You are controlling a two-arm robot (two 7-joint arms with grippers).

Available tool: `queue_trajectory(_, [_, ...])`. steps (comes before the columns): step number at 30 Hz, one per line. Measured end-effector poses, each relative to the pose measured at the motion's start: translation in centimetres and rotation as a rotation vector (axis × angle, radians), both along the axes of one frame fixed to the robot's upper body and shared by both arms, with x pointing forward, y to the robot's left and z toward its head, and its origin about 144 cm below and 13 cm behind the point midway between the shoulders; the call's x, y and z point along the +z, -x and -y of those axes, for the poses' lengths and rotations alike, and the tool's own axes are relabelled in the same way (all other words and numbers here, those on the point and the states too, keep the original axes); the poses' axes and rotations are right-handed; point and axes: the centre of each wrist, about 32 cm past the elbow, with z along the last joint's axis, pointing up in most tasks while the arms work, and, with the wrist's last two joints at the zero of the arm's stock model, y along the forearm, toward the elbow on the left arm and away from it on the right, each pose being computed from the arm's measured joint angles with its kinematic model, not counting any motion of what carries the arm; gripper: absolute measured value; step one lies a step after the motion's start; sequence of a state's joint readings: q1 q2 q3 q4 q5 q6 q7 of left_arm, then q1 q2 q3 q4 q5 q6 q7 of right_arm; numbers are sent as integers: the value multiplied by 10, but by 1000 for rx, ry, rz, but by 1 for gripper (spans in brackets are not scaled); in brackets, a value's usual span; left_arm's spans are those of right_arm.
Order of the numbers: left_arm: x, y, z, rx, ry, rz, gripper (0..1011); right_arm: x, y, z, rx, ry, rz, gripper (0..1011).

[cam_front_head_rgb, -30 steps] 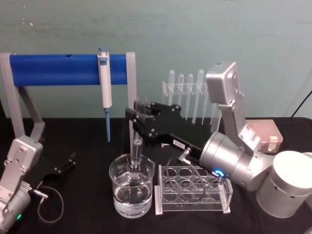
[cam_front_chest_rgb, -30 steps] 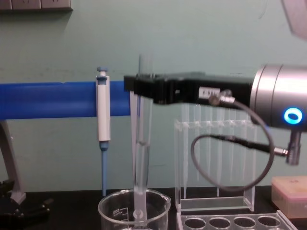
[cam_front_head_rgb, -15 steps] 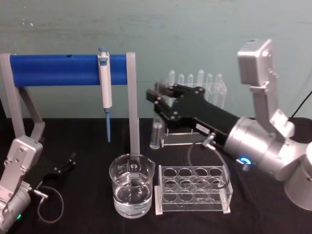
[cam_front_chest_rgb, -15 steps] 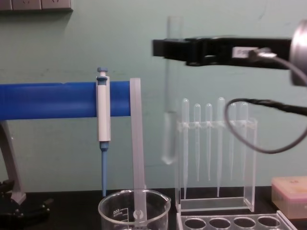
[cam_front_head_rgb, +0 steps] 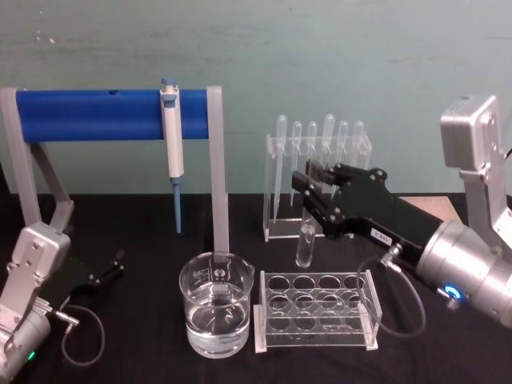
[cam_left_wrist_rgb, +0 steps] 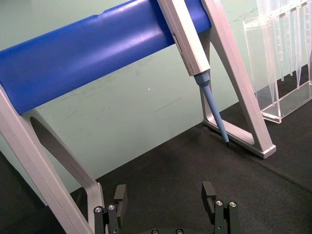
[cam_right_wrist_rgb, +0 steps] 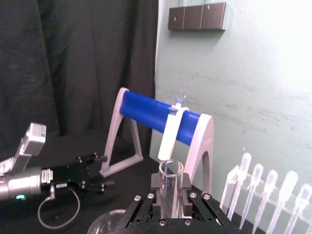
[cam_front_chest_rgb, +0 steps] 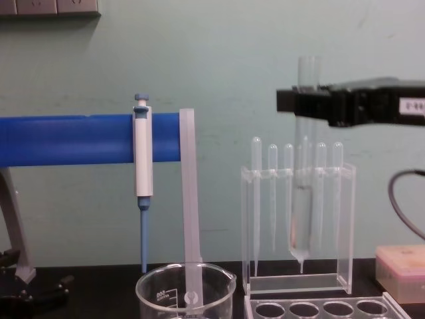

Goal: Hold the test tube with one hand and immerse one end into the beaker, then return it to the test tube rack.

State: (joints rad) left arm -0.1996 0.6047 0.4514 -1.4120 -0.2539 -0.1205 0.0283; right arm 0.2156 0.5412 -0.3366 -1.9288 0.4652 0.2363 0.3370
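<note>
At the far left the left gripper (cam_front_head_rgb: 108, 270) lies parked low on the black surface (cam_front_head_rgb: 144, 240), its fingers (cam_left_wrist_rgb: 208, 192) spread apart with nothing between them, well away from the work. Right of it, near the front, stands the beaker (cam_front_head_rgb: 217, 314), part filled with clear liquid; white graduation marks show on its wall in the chest view, too small to read with confidence. To its right, just beside it, is the clear rack (cam_front_head_rgb: 316, 310) with round holes. Above the far edge of that rack hangs the test tube (cam_front_head_rgb: 305, 244), upright, its long axis vertical, mouth up and round bottom down, clear of both beaker and rack. The right gripper (cam_front_head_rgb: 309, 194) has its fingers (cam_right_wrist_rgb: 187, 195) closed on the tube's upper part, just under the rim. So the tube sits below the fingers and slightly beyond the rack holes, and lowering it into one looks like what the return needs. A white label on the right gripper carries print that cannot be made out.
</note>
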Motion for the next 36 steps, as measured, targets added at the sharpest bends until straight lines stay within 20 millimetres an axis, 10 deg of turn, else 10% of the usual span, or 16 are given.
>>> queue_trajectory(36, [0, 0, 0, 0, 0, 0, 1000, -56, 6, -2, -73, -17, -76, 225])
